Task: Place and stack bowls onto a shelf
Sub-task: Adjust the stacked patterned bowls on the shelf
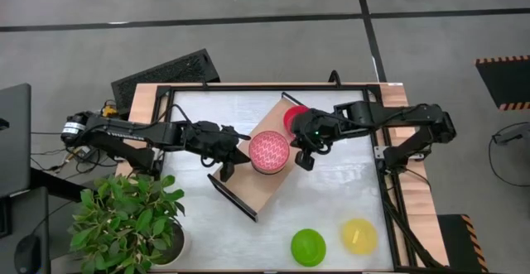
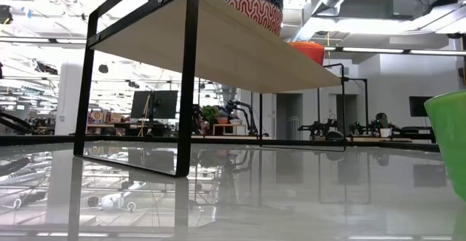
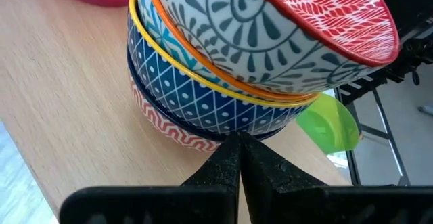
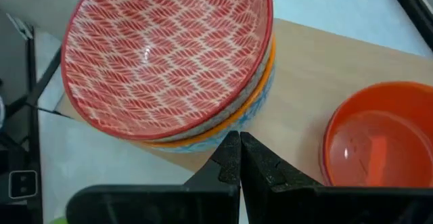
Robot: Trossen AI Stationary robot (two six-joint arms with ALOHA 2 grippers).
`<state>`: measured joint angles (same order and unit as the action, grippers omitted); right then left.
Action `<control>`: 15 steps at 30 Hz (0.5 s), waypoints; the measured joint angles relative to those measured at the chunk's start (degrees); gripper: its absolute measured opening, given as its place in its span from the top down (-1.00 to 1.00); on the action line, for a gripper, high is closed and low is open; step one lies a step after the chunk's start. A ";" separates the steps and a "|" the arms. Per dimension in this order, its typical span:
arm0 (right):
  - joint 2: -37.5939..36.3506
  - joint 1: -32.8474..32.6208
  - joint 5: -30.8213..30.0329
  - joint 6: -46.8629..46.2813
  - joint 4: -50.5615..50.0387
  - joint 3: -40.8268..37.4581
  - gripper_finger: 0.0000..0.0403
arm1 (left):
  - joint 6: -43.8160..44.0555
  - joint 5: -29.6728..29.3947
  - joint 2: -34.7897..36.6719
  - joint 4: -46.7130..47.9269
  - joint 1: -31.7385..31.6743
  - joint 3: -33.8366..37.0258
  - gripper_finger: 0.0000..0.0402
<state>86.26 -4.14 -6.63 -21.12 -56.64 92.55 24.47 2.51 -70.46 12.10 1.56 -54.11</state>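
Observation:
A stack of several lattice-patterned bowls (image 1: 269, 151) stands on the light-wood shelf (image 1: 252, 191), which lies diagonally across the table. The top bowl (image 4: 162, 55) is red-pink; blue-grey, orange-rimmed and blue ones (image 3: 203, 95) sit under it. A plain red bowl (image 4: 379, 139) rests on the shelf beyond the stack. My left gripper (image 3: 240, 149) is shut, level at the stack's foot on its left side. My right gripper (image 4: 239, 146) is shut, close to the stack's right side. My left gripper points its shut fingertips (image 3: 230, 158) at the base of the lowest bowl (image 3: 169, 130); I cannot tell whether they touch it. My right gripper holds its shut fingertips (image 4: 230, 158) just short of the stack's lower rim (image 4: 203, 139); touching or apart, I cannot tell.
A green bowl (image 1: 308, 247) and a yellow bowl (image 1: 358, 235) sit on the white table near its near edge. A potted plant (image 1: 128, 220) stands at the near left corner. The shelf's black end frame (image 2: 186, 81) stands on the table.

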 joint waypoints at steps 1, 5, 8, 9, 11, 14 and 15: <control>0.52 0.01 0.54 0.00 0.92 -0.21 0.89 | 0.00 -0.05 0.00 0.01 0.00 0.00 1.00; 1.75 0.02 1.46 0.17 -0.12 -0.72 0.89 | -0.02 0.01 0.04 0.22 0.00 0.00 1.00; 2.07 0.07 2.01 0.17 -0.35 -0.74 0.89 | -0.02 -0.01 0.04 0.35 0.00 0.00 1.00; 2.10 0.07 2.03 0.17 -0.20 -0.74 0.89 | -0.02 -0.04 0.04 0.36 0.00 0.00 1.00; 2.12 0.05 2.05 0.17 -0.04 -0.74 0.89 | -0.02 -0.10 0.04 0.44 0.00 0.02 1.00; 1.98 0.04 2.14 0.02 -0.09 -0.74 0.89 | -0.02 -0.16 0.04 0.44 0.00 0.02 1.00; 1.95 0.04 2.17 -0.25 -0.14 -0.70 0.89 | -0.02 -0.16 0.04 0.42 0.00 0.02 1.00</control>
<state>88.21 -4.10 -4.46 -21.37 -56.78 91.85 24.45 2.35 -70.41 12.52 1.56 -54.08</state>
